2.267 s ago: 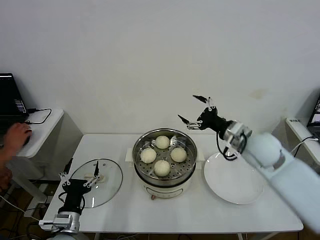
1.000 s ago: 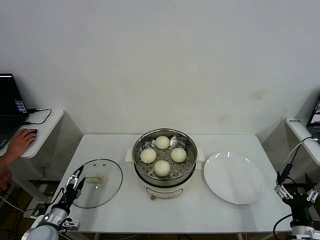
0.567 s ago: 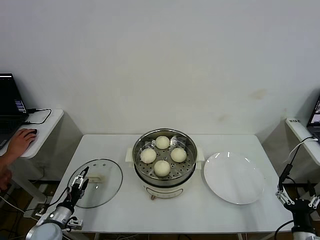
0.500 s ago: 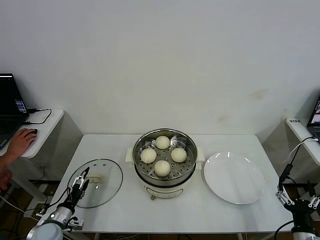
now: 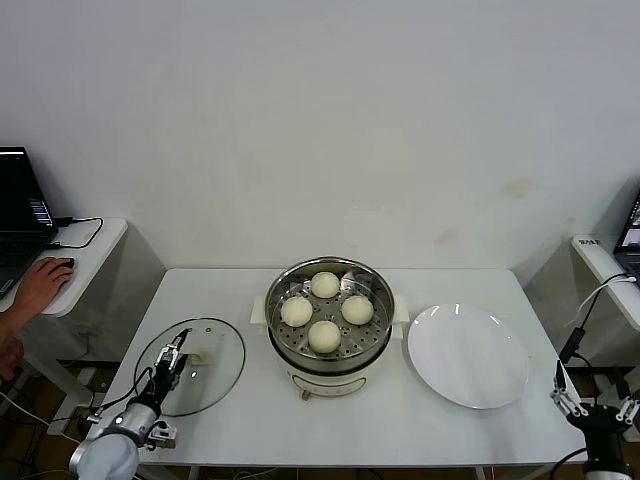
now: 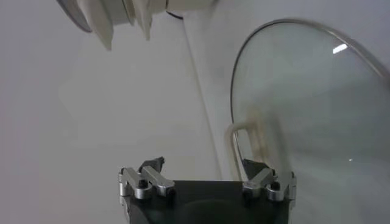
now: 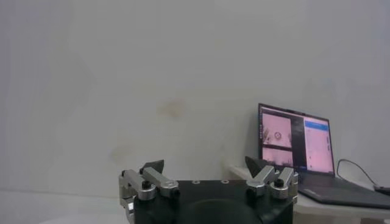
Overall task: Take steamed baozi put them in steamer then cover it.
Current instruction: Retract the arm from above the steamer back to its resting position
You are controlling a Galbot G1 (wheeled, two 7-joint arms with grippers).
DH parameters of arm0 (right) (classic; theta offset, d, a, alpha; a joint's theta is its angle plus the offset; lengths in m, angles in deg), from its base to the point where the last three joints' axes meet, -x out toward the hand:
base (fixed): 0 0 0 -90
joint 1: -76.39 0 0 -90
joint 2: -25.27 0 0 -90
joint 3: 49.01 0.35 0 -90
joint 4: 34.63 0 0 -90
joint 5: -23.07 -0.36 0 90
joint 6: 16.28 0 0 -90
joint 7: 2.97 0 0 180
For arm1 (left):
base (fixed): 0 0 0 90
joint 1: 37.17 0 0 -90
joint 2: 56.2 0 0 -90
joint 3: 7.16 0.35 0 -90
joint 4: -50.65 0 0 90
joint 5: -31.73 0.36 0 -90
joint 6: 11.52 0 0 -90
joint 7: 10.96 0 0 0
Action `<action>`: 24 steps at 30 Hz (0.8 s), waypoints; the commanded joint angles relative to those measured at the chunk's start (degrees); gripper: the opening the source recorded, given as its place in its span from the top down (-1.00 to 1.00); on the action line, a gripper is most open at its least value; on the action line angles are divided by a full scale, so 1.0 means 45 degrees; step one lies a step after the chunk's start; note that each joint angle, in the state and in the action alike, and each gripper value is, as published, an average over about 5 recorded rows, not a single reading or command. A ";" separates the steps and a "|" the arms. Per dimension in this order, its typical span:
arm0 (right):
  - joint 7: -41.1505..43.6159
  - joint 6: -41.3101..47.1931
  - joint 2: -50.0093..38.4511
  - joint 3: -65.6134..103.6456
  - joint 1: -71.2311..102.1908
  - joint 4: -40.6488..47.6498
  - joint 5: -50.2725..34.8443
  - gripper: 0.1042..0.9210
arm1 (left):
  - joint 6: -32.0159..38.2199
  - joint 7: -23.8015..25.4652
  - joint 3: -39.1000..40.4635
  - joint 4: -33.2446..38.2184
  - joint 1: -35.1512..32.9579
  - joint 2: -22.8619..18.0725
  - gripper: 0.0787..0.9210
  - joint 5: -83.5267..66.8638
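Steamed baozi (image 5: 324,310), four smooth cream-white dough buns, sit on the perforated tray of the round shiny steel steamer (image 5: 330,325) on its cream-white base, seen from the head camera with the pot uncovered. The left gripper (image 5: 175,357) hangs at the near left corner of the white table (image 5: 250,420), its fingers spread apart above the middle of the round clear glass cover (image 5: 192,366) with the metal rim, which lies flat on the table; whether a fingertip touches the glass cannot be made out. The cover's cream-white oblong handle lies just beside the gripper, and the steamer stands well off to its right. The right gripper (image 5: 590,405) is parked low off the table's near right corner, fingers apart and empty, partly cut off by the frame edge. A flat white round plate (image 5: 467,355) lies between it and the steamer. A person's hand (image 5: 38,285) rests at a side desk beyond the left arm.

From the left wrist camera, the cover (image 6: 311,115) fills much of the frame, its handle a pale loop just ahead of the open left gripper (image 6: 204,167), whose fingertips barely show. Part of the steamer's base (image 6: 122,18) is cut off at the frame edge.

From the right wrist camera, the right gripper (image 7: 205,165) shows open jaws holding nothing before a blank wall, with an open laptop (image 7: 295,146) on a ledge beyond it.
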 commanded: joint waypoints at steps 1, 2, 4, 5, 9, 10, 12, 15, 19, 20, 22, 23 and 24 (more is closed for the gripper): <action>0.0018 -0.0011 0.0045 -0.0003 0.0037 -0.0027 0.0034 -0.76 | 0.0068 -0.0090 0.0264 -0.1091 0.0991 -0.0128 -0.77 -0.0121; 0.0023 -0.0013 0.0047 -0.0017 0.0037 -0.0022 0.0043 -0.76 | 0.0074 -0.0087 0.0255 -0.1127 0.1032 -0.0137 -0.77 -0.0169; 0.0034 -0.0023 0.0054 -0.0060 0.0038 -0.0004 0.0068 -0.76 | 0.0091 -0.0078 0.0248 -0.1195 0.1099 -0.0137 -0.77 -0.0293; 0.0038 -0.0030 0.0059 -0.0088 0.0038 0.0008 0.0081 -0.76 | 0.0101 -0.0075 0.0254 -0.1234 0.1122 -0.0131 -0.77 -0.0361; 0.0062 -0.0059 0.0078 -0.0185 0.0032 0.0065 0.0157 -0.76 | 0.0188 -0.0104 0.0274 -0.1509 0.1244 -0.0141 -0.77 -0.0586; 0.0069 -0.0063 0.0082 -0.0202 0.0031 0.0073 0.0174 -0.76 | 0.0214 -0.0113 0.0272 -0.1588 0.1279 -0.0149 -0.77 -0.0641; 0.0081 -0.0067 0.0089 -0.0225 0.0031 0.0078 0.0197 -0.76 | 0.0251 -0.0118 0.0266 -0.1691 0.1327 -0.0160 -0.73 -0.0758; 0.0097 -0.0076 0.0099 -0.0259 0.0035 0.0096 0.0232 -0.76 | 0.0308 -0.0098 0.0266 -0.1720 0.1348 -0.0170 -0.57 -0.0934; 0.0115 -0.0106 0.0129 -0.0330 0.0037 0.0143 0.0299 -0.76 | 0.0376 -0.0068 0.0312 -0.1772 0.1371 -0.0207 -0.30 -0.1069; 0.0119 -0.0115 0.0140 -0.0350 0.0037 0.0149 0.0312 -0.76 | 0.0403 -0.0074 0.0327 -0.1845 0.1396 -0.0225 -0.24 -0.1087; 0.0123 -0.0132 0.0154 -0.0381 0.0044 0.0152 0.0325 -0.76 | 0.0483 -0.0148 0.0354 -0.2057 0.1474 -0.0269 -0.10 -0.1129; 0.0126 -0.0140 0.0158 -0.0391 0.0050 0.0151 0.0328 -0.76 | 0.0528 -0.0201 0.0362 -0.2160 0.1513 -0.0290 -0.04 -0.1153; 0.0128 -0.0145 0.0157 -0.0397 0.0055 0.0148 0.0329 -0.76 | 0.0569 -0.0256 0.0369 -0.2259 0.1549 -0.0309 0.04 -0.1184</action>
